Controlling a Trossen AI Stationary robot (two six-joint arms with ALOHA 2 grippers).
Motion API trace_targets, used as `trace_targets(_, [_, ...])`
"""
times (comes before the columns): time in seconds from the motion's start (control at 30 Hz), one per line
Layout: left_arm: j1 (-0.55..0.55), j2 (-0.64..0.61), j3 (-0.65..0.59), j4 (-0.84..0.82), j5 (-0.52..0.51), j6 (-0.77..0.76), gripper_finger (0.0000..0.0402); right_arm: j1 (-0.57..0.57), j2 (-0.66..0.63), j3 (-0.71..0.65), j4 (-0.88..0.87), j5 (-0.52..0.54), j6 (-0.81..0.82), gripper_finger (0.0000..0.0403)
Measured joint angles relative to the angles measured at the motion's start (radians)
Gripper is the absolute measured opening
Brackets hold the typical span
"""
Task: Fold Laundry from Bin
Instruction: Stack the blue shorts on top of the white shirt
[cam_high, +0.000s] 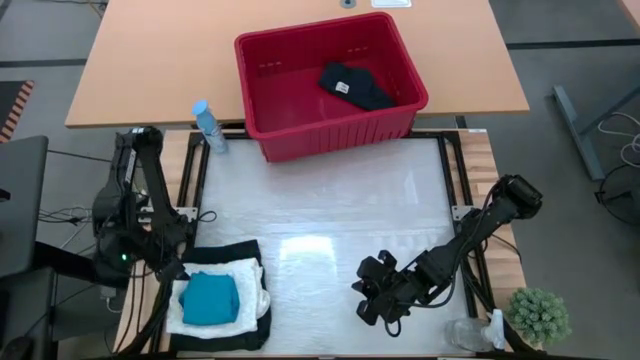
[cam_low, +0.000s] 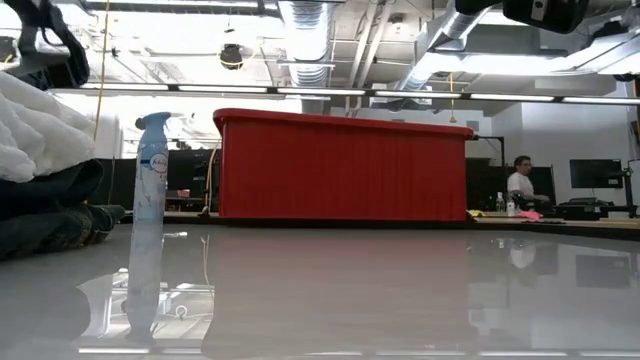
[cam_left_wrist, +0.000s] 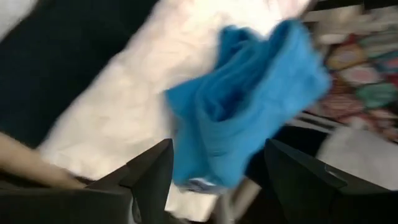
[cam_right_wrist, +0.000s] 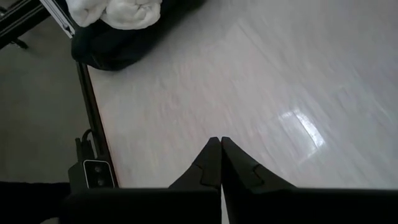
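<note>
The left gripper (cam_left_wrist: 214, 180) hovers with fingers apart just over the small blue cloth (cam_high: 210, 298); lifting off carelessly could snag its loose fold and topple the stack of white (cam_high: 250, 290) and black (cam_high: 225, 250) garments at the surface's near-left corner. The right gripper (cam_high: 378, 292), fingers together, waits near-right. One rumpled black garment (cam_high: 357, 86) remains in the red bin (cam_high: 300, 135) at the far edge.

Bare table (cam_high: 320, 215) between bin (cam_high: 330, 132), laundry stack (cam_high: 222, 300)
</note>
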Motion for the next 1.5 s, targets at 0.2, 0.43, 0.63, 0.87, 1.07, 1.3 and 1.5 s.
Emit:
trace_targets(0.2, [0.0, -0.087, 0.0, 0.238, -0.171, 0.225, 0.0237, -0.01, 0.0, 0.0, 0.024, 0.0, -0.013, 0.0026])
trace_targets(0.43, [0.023, -0.026, 0.001, 0.425, -0.277, 0.558, 0.019, -0.01, 0.0, 0.0, 0.021, 0.001, -0.014, 0.0026])
trace_targets(0.63, [0.136, 0.043, -0.001, 0.398, -0.185, 0.582, 0.0096, -0.017, 0.0, 0.0, 0.014, 0.0, -0.021, 0.0024])
trace_targets(0.87, [0.275, 0.14, 0.0, 0.583, -0.031, 0.76, 0.0006, -0.032, 0.0, 0.0, 0.012, 0.0, -0.041, 0.0026])
trace_targets(1.07, [0.383, 0.224, -0.004, 0.636, 0.112, 0.898, 0.0, -0.032, 0.0, 0.0, 0.009, 0.002, -0.042, 0.0025])
trace_targets(1.3, [0.459, 0.225, -0.169, 0.775, 0.263, 0.912, 0.0, -0.027, 0.0, 0.0, 0.009, 0.001, -0.038, 0.0025])
trace_targets(1.5, [0.458, 0.182, -0.346, 0.889, 0.211, 0.844, 0.0, -0.021, 0.0, 0.0, 0.008, 0.001, -0.038, 0.0026])
